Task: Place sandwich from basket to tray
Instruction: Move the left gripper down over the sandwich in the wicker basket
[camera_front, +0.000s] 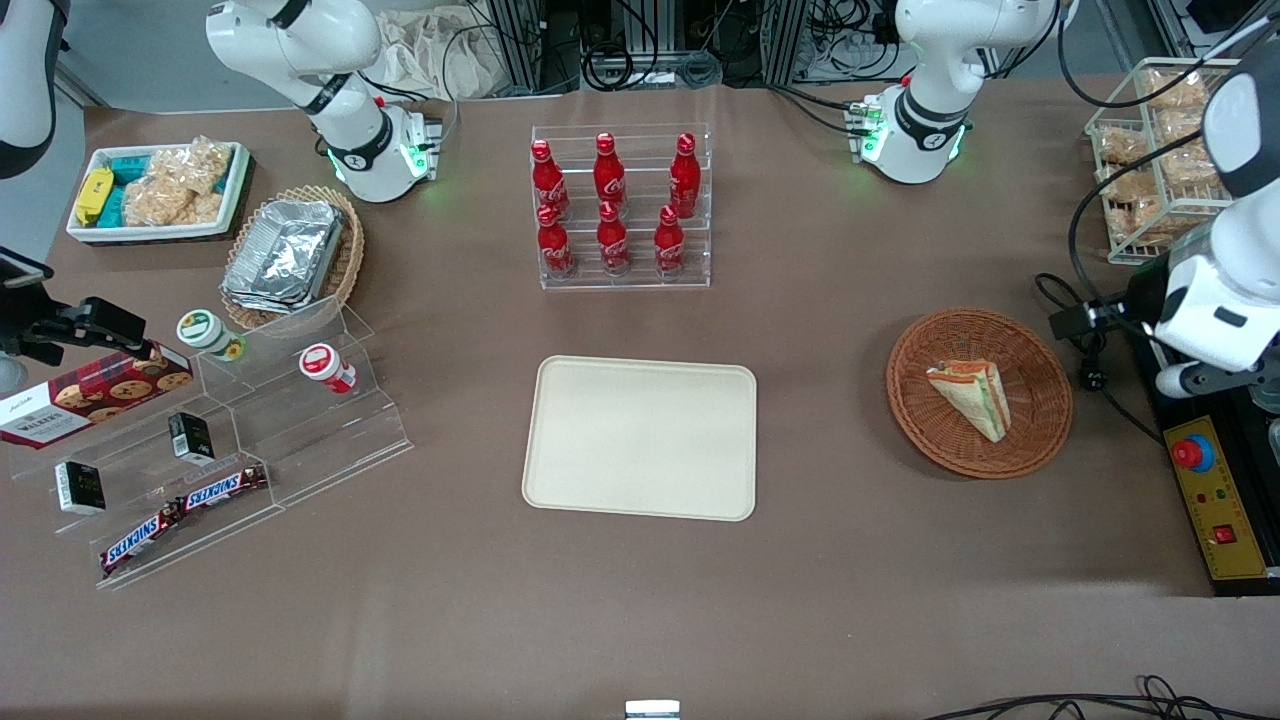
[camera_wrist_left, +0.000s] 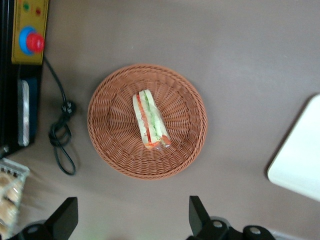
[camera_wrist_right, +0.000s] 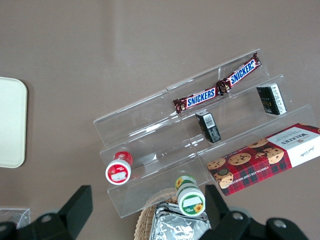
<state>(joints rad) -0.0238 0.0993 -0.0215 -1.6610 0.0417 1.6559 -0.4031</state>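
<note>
I see the sandwich (camera_wrist_left: 151, 120) lying in the basket (camera_wrist_left: 110, 145), tray (camera_front: 640, 437) bare on the counter (camera_front: 820, 600), my tool (camera_wrist_left: 134, 220) beside the basket, fingers (camera_wrist_left: 64, 216) spread wide, gripping nothing

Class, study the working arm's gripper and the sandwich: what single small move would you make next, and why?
Probably lower the gripper toward the sandwich. Its fingers are spread open with nothing between them, high above the table beside the basket. The sandwich lies untouched in the basket and the tray holds nothing yet.
</note>
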